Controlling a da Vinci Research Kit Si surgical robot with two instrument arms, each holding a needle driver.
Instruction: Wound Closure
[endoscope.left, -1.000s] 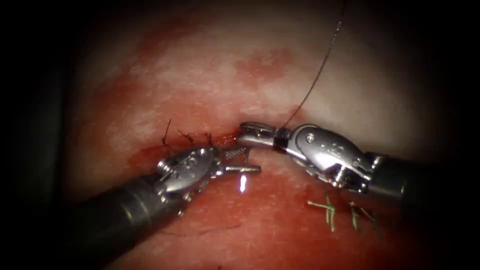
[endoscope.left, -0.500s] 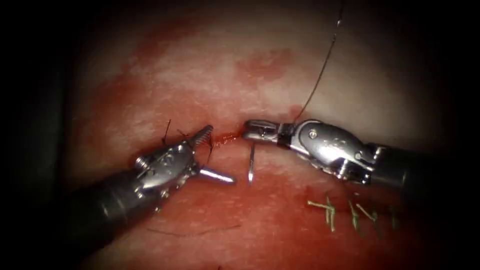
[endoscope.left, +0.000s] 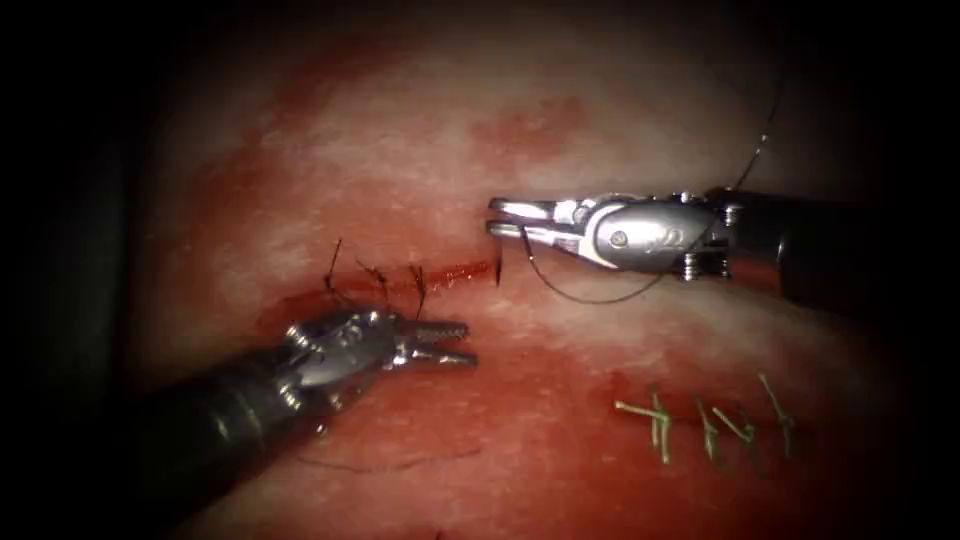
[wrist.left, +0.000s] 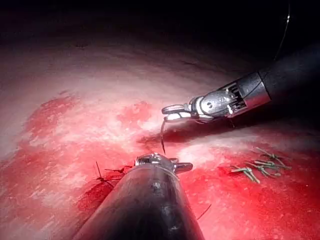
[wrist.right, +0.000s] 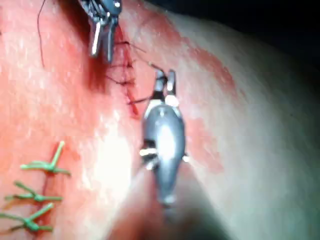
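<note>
- Needle hangs from the right tool, gripped near its upper end; its point hovers at the cut's right end, whether touching the tissue I cannot tell.
- Thread loops beneath that tool.
- Left tool lies below the cut, fingers narrowly apart, holding nothing.
- Green stitches sit lower right.

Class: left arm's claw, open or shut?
Open: the left claw has jaws apart, holding nothing. The right claw holds the needle by one end at the right end of the cut.
</note>
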